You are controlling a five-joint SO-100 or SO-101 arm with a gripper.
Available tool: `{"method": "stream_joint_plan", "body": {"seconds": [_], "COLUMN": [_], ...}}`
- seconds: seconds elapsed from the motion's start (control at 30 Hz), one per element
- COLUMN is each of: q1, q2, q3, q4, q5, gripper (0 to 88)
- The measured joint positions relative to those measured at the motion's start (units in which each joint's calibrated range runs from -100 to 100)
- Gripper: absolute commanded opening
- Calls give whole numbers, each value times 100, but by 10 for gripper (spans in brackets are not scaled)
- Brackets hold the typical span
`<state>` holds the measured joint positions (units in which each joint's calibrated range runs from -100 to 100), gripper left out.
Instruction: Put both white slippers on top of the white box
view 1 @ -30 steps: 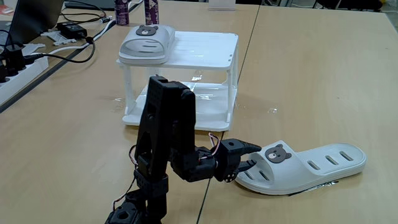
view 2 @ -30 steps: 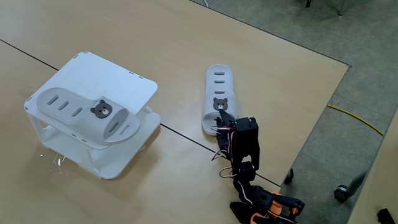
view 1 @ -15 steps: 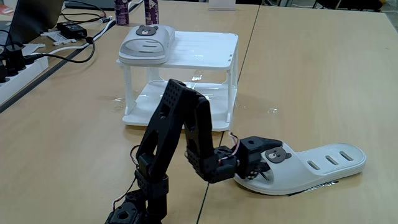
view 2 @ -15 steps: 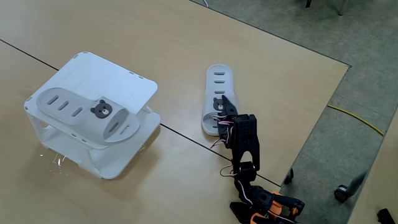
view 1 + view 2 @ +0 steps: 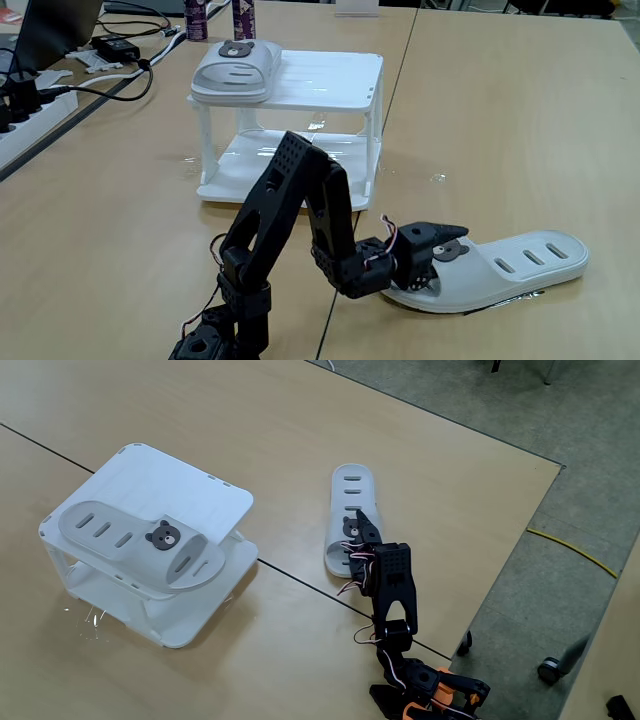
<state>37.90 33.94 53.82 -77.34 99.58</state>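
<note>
The hand (image 5: 432, 262) straddles the worktop slipper's (image 5: 520, 262) strap, jaws parted — close squarely on the strap before lifting toward the white box (image 5: 330, 80).

Matt black plastic on the gripper (image 5: 436, 252), opening round the smooth, soft-looking off-white rubber of the slipper (image 5: 510, 262) under its fingers, while beyond it the glossy white plastic rack (image 5: 330, 82) carries the second slipper (image 5: 235, 68), all on a matt pale wood-grain table (image 5: 500, 120).
</note>
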Motion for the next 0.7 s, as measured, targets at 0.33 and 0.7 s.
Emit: {"method": "stream_joint_plan", "body": {"seconds": [0.33, 0.7], "q1": [-22, -217], "q2": [74, 66], "q3": [-243, -898], "q4": [0, 953], "q5": [0, 0], "gripper": [8, 8]}}
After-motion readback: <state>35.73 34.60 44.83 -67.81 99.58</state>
